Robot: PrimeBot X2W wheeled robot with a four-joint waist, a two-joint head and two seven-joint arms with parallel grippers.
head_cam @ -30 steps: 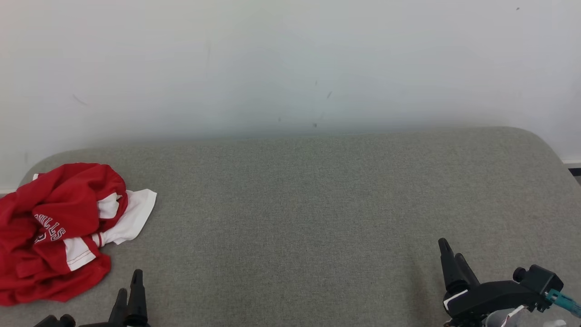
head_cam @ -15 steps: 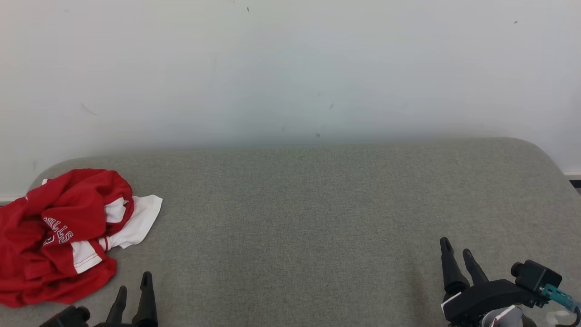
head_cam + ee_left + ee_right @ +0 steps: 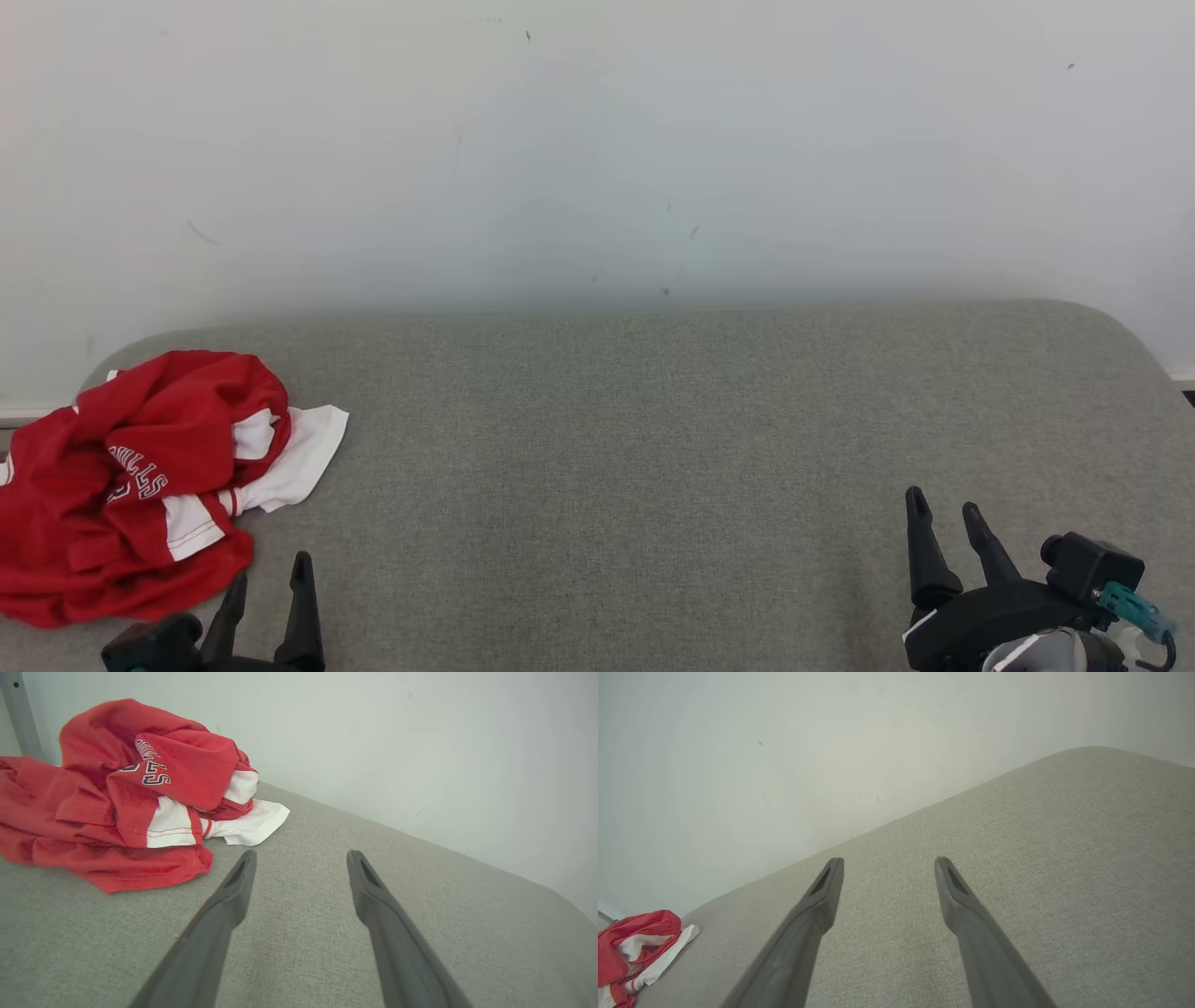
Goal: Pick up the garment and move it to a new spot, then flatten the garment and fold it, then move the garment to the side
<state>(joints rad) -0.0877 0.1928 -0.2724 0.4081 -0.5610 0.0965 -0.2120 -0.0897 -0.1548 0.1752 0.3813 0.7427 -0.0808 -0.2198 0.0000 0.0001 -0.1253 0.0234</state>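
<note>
garment (image 3: 140, 485) | crumpled heap | near spread left pincer (image 3: 271, 571), not touching

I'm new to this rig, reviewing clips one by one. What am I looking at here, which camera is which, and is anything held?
This is a wheeled robot with two arms, each ending in a two-fingered tool. One picture comes from a camera on its head, looking down at a grey padded surface against a white wall. There the left tool shows at the lower left and the right tool at the lower right. The other two pictures come from a camera on each wrist, looking along that tool's own fingers. A crumpled red and white garment lies at the surface's left end, near the left tool but untouched. Both tools are open and hold nothing.
</note>
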